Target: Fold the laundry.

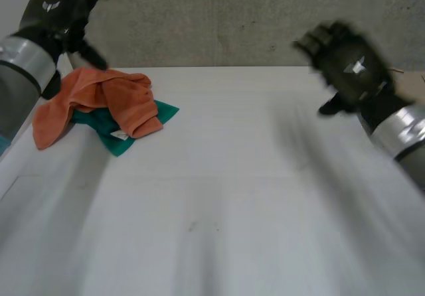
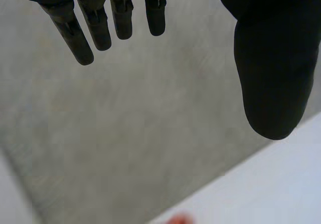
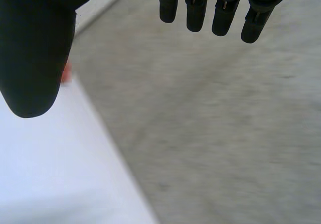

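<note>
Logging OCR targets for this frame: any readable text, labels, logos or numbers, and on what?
No readable words or numbers.
White tag on the cloth pile: too small to read.
White emblem on the left hand, same on the right hand: a symbol, no letters.

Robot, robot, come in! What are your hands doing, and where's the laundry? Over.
Left hand open, raised near the pile. Right hand open, empty. Orange cloth crumpled over green cloth, unfolded. Nothing in the way.
</note>
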